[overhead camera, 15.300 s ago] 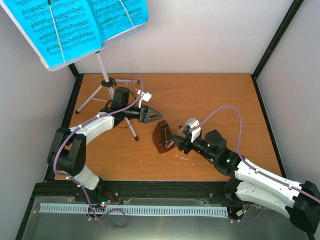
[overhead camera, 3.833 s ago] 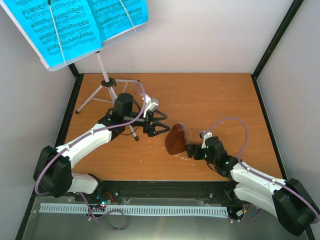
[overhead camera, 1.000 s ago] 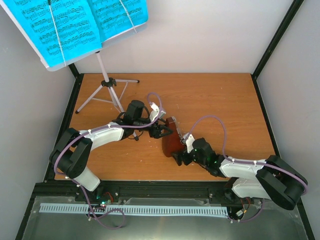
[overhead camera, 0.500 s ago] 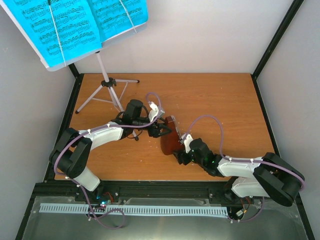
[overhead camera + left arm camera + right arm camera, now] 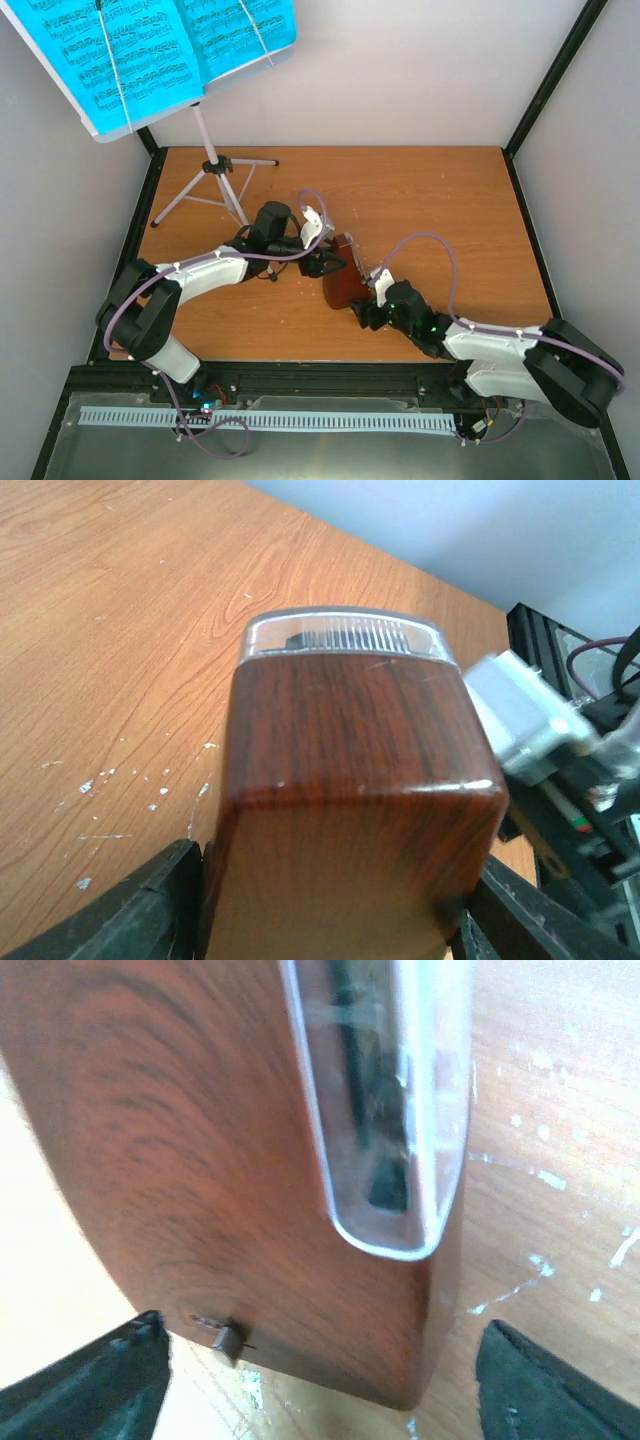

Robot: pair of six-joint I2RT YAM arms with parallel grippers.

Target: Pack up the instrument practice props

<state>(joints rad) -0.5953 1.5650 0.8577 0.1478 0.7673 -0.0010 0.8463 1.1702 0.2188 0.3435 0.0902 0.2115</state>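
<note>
The brown pyramid metronome [image 5: 341, 284] stands on the table [image 5: 440, 190] between both grippers. My left gripper [image 5: 327, 263] is shut on its wooden sides; in the left wrist view the metronome [image 5: 350, 750] fills the space between the fingers [image 5: 150, 910], with its clear cover [image 5: 345, 638] on the far side. My right gripper [image 5: 367, 308] is open around the metronome [image 5: 200, 1140], its fingers [image 5: 545, 1390] standing off the wood; the clear cover [image 5: 385, 1110] faces this camera. The cyan sheet-music pages [image 5: 150, 50] rest on the silvery tripod stand [image 5: 213, 150] at the back left; its desk is hidden behind them.
The stand's tripod legs [image 5: 190, 200] spread over the table's back-left corner, close behind my left arm [image 5: 210, 268]. Black frame posts [image 5: 550, 80] and grey walls enclose the table. A slotted grey rail [image 5: 270, 420] runs along the front below the arm bases.
My left gripper has stayed on the metronome. My right gripper has moved down beside it. The metronome has hardly moved.
</note>
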